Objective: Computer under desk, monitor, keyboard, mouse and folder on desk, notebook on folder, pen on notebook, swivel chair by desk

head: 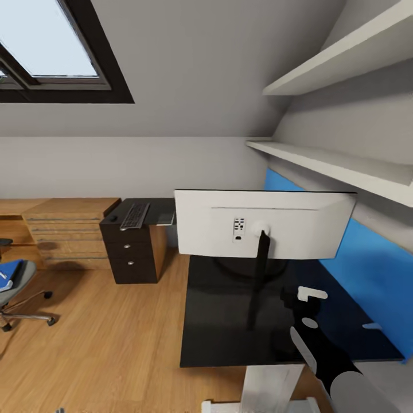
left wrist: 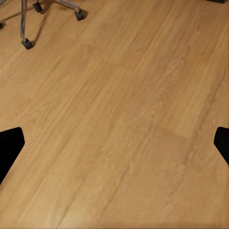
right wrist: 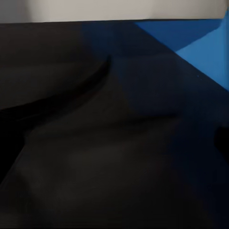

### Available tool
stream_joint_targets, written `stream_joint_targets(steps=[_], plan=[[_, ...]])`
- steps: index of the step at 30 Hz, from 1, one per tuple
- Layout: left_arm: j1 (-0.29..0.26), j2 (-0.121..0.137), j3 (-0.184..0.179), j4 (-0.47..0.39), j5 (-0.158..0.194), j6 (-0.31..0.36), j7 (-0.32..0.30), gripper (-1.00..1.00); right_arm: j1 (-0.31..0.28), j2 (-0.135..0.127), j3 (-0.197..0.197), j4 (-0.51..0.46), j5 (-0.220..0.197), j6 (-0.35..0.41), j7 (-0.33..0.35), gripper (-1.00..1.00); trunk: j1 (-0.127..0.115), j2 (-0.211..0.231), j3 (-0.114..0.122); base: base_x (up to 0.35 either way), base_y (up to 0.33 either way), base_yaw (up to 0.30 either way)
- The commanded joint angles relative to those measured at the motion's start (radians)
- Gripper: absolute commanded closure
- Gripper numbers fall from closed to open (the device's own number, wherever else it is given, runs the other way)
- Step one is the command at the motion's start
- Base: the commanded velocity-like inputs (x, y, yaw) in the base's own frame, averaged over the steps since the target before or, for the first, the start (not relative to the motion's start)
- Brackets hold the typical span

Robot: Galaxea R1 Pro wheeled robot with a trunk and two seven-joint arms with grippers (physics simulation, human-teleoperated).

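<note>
Head view first: the monitor (head: pixel 264 229) is standing on the near wing of the desk (head: pixel 229 338), white back toward me, black stand down on the glossy top. So that bit looks sorted. The keyboard (head: pixel 135 216) is on the far wing above the drawers, well apart from the monitor, with something pale and flat (head: pixel 166 218) just beside it that I can't make out. The chair (head: pixel 17 287) is way off at the left edge with the blue folder (head: pixel 8 275) lying on its seat. My right arm reaches over the desk and the right pincer (head: pixel 303 298) hangs low over the top near the stand; can't tell from here if it's spread or pressed together.

Left wrist view: just wood floor (left wrist: pixel 124 119) and the chair's chrome wheeled legs (left wrist: pixel 26 28) at one corner. The left pincer (left wrist: pixel 114 148) is spread wide, fingertips (left wrist: pixel 9 145) at both edges, nothing between them.

Right wrist view: dark desk (right wrist: pixel 95 157) close up, blue wall panel (right wrist: pixel 191 38) behind.

My guess is the next step is the keyboard, so I'd lift the right arm clear of the stand before the base rolls, then approach the far wing square-on and grip the keyboard across its short side
</note>
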Motion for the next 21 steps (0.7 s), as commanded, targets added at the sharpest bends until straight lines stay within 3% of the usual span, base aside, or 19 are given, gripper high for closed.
stream_joint_targets(steps=[1,7,11,14,15,21], plan=[[0.000,-0.001,0.001,-0.002,-0.008,0.005,0.002,-1.00,-0.001,0.001,0.009,0.000,-0.011,-0.006,-0.006,-1.00,0.000,-0.001,-0.001,-0.073,0.064,0.000],[0.000,-0.001,0.000,0.002,-0.007,0.004,0.002,-1.00,-0.001,0.019,0.030,-0.003,-0.010,-0.008,0.009,-1.00,0.000,-0.001,-0.001,-0.034,0.188,0.000],[0.000,-0.001,0.000,0.016,-0.008,0.004,0.002,-1.00,-0.001,0.027,0.070,-0.004,-0.010,-0.020,0.016,-1.00,0.000,-0.001,-0.001,-0.008,0.223,0.000],[0.000,-0.001,-0.020,0.022,-0.007,0.000,0.003,-1.00,0.000,0.032,0.111,-0.004,-0.010,-0.032,0.017,-1.00,0.000,-0.001,-0.001,-0.002,0.076,0.000],[0.000,-0.001,-0.045,0.027,-0.007,-0.024,0.004,-1.00,0.000,0.035,0.128,-0.004,-0.009,-0.040,0.017,-1.00,0.000,-0.001,-0.001,-0.001,0.018,0.000],[0.000,-0.002,-0.062,0.047,-0.008,-0.081,0.004,-1.00,0.001,0.036,0.135,-0.004,-0.009,-0.057,0.015,-1.00,0.000,-0.001,-0.001,0.124,0.007,0.000]])
